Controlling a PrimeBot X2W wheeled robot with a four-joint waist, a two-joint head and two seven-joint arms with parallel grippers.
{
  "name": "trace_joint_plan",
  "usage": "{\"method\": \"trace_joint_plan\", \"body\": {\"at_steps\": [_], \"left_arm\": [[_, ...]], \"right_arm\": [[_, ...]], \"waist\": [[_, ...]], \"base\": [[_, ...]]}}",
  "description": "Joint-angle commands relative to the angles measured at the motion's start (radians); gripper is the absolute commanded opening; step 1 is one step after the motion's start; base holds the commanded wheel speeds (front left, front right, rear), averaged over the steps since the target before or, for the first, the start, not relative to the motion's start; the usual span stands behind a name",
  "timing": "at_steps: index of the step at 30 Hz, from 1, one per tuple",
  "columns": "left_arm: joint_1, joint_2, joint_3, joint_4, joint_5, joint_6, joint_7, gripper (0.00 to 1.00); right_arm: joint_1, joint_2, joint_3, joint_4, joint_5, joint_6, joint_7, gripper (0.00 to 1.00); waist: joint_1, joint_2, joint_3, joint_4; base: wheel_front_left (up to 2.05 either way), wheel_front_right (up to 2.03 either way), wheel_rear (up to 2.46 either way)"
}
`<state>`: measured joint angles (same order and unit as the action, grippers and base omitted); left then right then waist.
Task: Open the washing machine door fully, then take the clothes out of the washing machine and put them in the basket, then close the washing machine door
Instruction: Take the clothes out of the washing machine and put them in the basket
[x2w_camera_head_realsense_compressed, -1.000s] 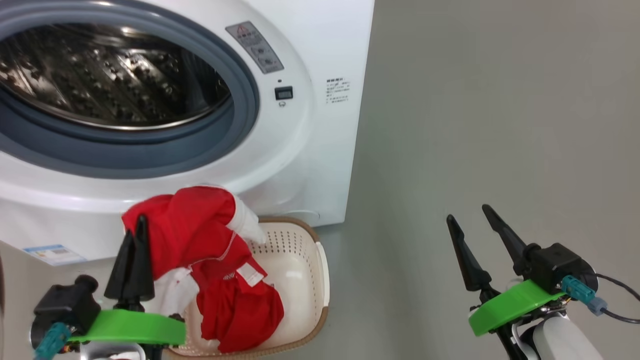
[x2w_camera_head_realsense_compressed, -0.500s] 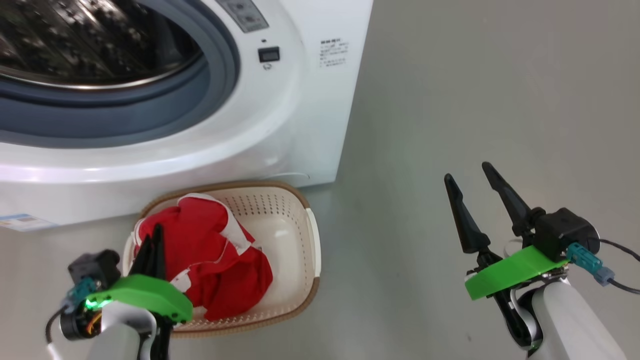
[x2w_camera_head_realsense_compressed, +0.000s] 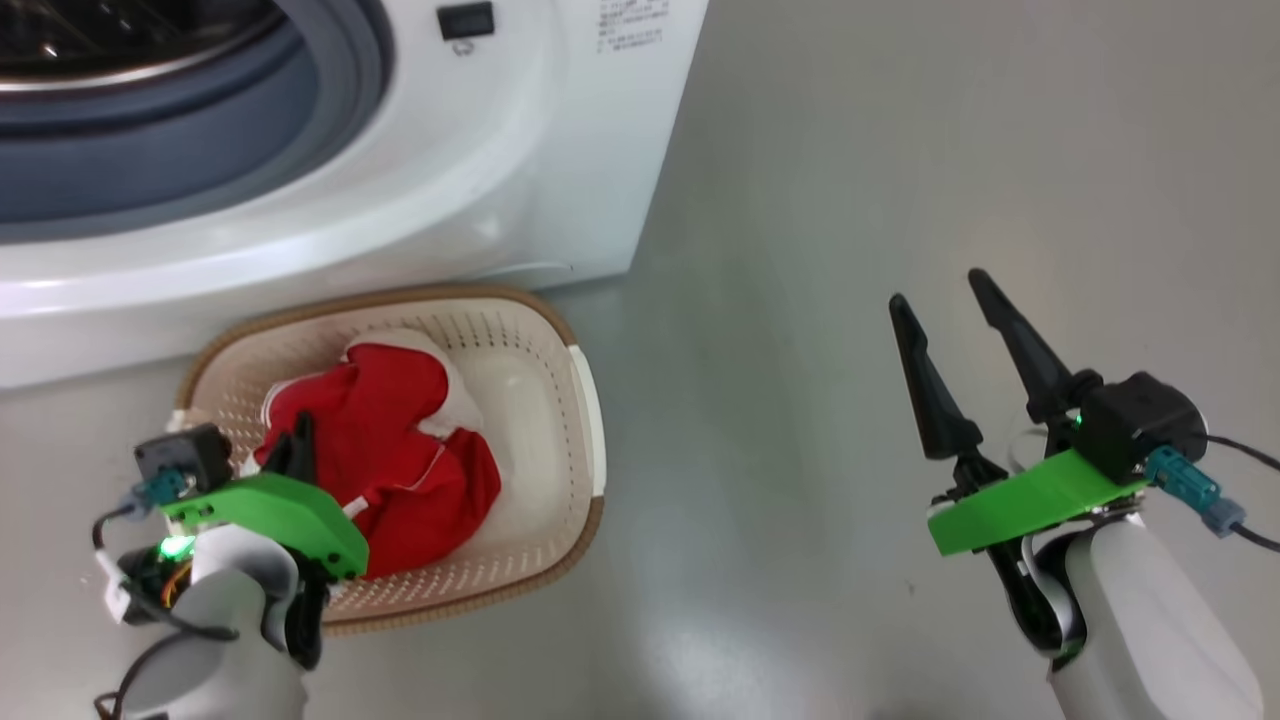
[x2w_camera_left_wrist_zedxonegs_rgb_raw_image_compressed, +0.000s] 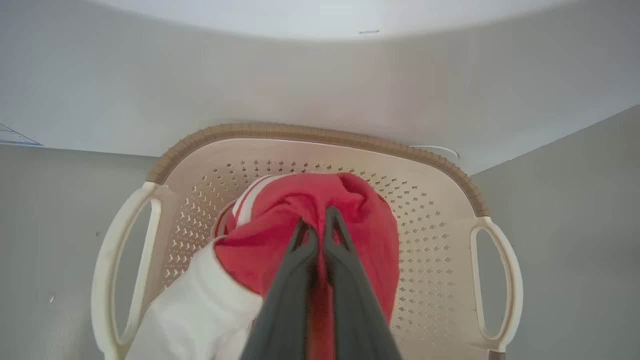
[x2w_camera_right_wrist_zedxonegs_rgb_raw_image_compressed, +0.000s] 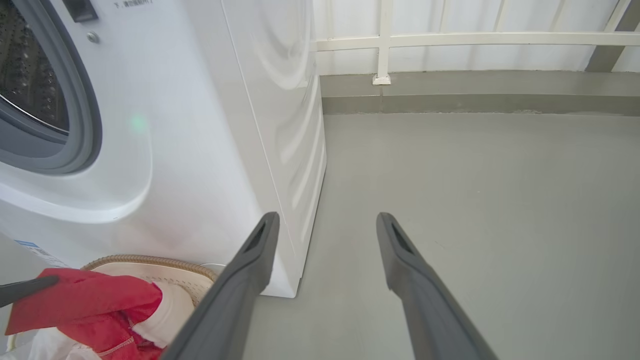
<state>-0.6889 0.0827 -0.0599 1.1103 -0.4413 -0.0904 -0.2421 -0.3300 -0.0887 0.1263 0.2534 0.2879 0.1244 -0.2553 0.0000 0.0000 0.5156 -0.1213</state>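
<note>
The cream basket (x2w_camera_head_realsense_compressed: 398, 296) stands on the floor just in front of the white washing machine (x2w_camera_head_realsense_compressed: 420, 170), whose grey gasket (x2w_camera_head_realsense_compressed: 150, 160) rings the open drum mouth. The washing machine door is out of view. Red clothes (x2w_camera_head_realsense_compressed: 410, 450) with white trim lie bunched in the basket's left half. My left gripper (x2w_camera_head_realsense_compressed: 302, 425) reaches down into the basket and is shut on the red clothes (x2w_camera_left_wrist_zedxonegs_rgb_raw_image_compressed: 365, 215); its fingers (x2w_camera_left_wrist_zedxonegs_rgb_raw_image_compressed: 300, 270) pinch a fold in the basket (x2w_camera_left_wrist_zedxonegs_rgb_raw_image_compressed: 310, 132). Over bare floor to the right, my right gripper (x2w_camera_head_realsense_compressed: 936, 288) is open and holds nothing.
Grey floor (x2w_camera_head_realsense_compressed: 850, 180) stretches to the right of the washer. In the right wrist view, a white railing (x2w_camera_right_wrist_zedxonegs_rgb_raw_image_compressed: 450, 39) and a low grey kerb close off the far end, and my open right gripper (x2w_camera_right_wrist_zedxonegs_rgb_raw_image_compressed: 327, 216) points along the washer's side (x2w_camera_right_wrist_zedxonegs_rgb_raw_image_compressed: 280, 125).
The head camera has tilted downward. My left gripper has come down with the red clothes from in front of the washer into the basket. The right gripper stays open.
</note>
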Motion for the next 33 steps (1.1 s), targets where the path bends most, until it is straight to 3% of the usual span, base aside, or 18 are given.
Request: {"method": "trace_joint_plan", "body": {"at_steps": [1,8,18,19,21,22,33], "left_arm": [[-0.009,0.03,0.019,-0.001,-0.002,-0.008,-0.003,0.0],[-0.087,0.04,-0.009,0.118,0.007,-0.018,0.031,0.0],[-0.097,0.047,-0.027,0.167,0.001,-0.017,0.078,0.0],[-0.096,0.048,-0.033,0.169,0.006,-0.014,0.083,0.27],[-0.091,0.047,-0.044,0.172,0.013,-0.012,0.085,0.47],[-0.088,0.045,-0.046,0.173,0.013,-0.012,0.08,1.0],[-0.032,0.03,-0.064,0.163,0.021,-0.002,-0.01,1.0]], "right_arm": [[-0.01,0.003,0.017,-0.028,-0.007,0.006,-0.006,1.0],[-0.04,0.017,0.025,-0.046,-0.001,0.006,-0.006,1.0],[-0.048,0.028,0.034,-0.039,0.007,0.006,-0.006,1.0],[-0.048,0.029,0.035,-0.037,0.007,0.006,-0.006,1.0],[-0.05,0.029,0.034,-0.032,0.006,0.006,-0.006,1.0],[-0.05,0.029,0.031,-0.029,0.005,0.006,-0.006,1.0],[-0.022,0.012,0.0,-0.008,-0.028,0.006,-0.006,1.0]], "waist": [[0.0,0.0,0.055,-0.019],[0.0,0.0,0.123,-0.04],[0.0,0.0,0.154,-0.054],[0.0,0.0,0.152,-0.054],[0.0,0.0,0.145,-0.051],[0.0,0.0,0.138,-0.047],[0.0,0.0,0.02,0.016]], "base": [[0.0,0.0,0.0],[0.0,0.0,0.0],[0.0,0.0,0.0],[0.0,0.0,0.0],[0.0,0.0,0.0],[0.0,0.0,0.0],[0.0,0.0,0.0]]}}
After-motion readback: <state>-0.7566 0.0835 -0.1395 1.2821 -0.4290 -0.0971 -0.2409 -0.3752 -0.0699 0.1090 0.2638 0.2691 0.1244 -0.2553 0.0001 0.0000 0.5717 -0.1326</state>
